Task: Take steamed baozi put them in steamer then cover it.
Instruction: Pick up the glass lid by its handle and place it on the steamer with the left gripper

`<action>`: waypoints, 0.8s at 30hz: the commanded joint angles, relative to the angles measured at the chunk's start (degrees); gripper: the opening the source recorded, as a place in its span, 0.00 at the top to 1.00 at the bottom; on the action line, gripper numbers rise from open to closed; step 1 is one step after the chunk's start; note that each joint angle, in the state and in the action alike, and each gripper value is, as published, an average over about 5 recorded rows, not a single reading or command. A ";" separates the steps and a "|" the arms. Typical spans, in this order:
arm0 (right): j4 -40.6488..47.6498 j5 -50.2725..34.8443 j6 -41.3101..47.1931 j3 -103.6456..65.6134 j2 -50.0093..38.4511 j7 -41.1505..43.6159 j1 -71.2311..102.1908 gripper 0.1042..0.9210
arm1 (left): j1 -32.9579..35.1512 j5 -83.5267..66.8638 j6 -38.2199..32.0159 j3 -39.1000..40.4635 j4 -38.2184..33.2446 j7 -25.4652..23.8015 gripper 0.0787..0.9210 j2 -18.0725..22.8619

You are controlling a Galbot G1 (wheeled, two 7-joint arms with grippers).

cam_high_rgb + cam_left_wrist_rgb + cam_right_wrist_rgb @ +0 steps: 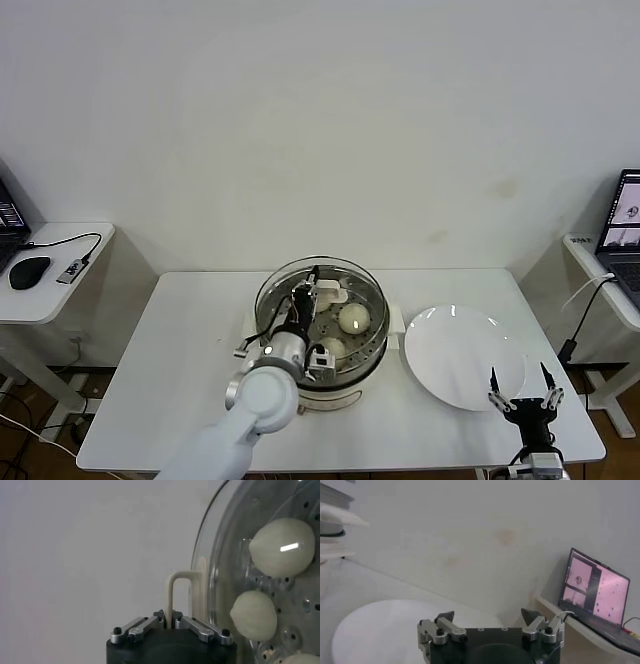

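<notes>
Left claw (306, 292) sat over the steamer (372, 345) at table (180, 370) center, fingers pinched on the lid (275, 290) handle (178, 594). Left wrist view confirmed it — both fingertips (159, 616) pressed against the cream bar, glass pane running edge-on beside it. The lid was right at the basket, covering most of it; can't tell if the rim was fully seated all round.

Baozi: one bun (354, 319) clear at about 3 o'clock inside the basket, a second (333, 349) at about 5 o'clock, partly behind the arm. Left wrist view showed them through the glass — a large one (282, 547), a smaller one (254, 615) next to it, and a sliver of a third (300, 658) at the frame edge. They sat on the perforated steel floor. Fourth bun not made out.

Plate (445, 365) lay at 3 o'clock of the steamer, just beside it, nothing on it.

Right claw (525, 387) parked at the table's near-right edge, about 5 o'clock of the plate, fingers spread wide, holding nothing. Right wrist view showed both fingertips (445, 616) well apart, with the plate (375, 630) ahead and a laptop (593, 586) on a side desk (600, 632) beyond.

Side desk (40, 300) at far left carried a mouse (29, 271) and a cable (70, 243).
</notes>
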State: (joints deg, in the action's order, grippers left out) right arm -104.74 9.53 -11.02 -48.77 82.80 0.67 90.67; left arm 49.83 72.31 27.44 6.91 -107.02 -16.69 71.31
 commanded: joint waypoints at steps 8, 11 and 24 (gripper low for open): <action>0.45 0.21 -0.11 0.01 0.00 -0.02 -0.05 0.12 | 2.59 2.53 -0.66 -0.64 0.19 -0.22 0.92 1.86; 0.58 0.25 -0.16 0.00 -0.03 -0.02 -0.03 0.12 | 3.36 2.75 -0.92 -0.98 0.01 -0.12 0.92 1.85; 0.82 0.31 -0.32 0.20 -0.12 -0.01 -0.08 0.12 | 4.18 3.98 -1.86 -1.55 1.06 0.51 0.92 2.67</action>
State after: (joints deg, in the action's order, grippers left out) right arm -103.99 9.83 -11.27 -48.57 82.74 0.67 90.59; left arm 53.36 75.76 25.85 5.60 -106.42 -16.34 73.66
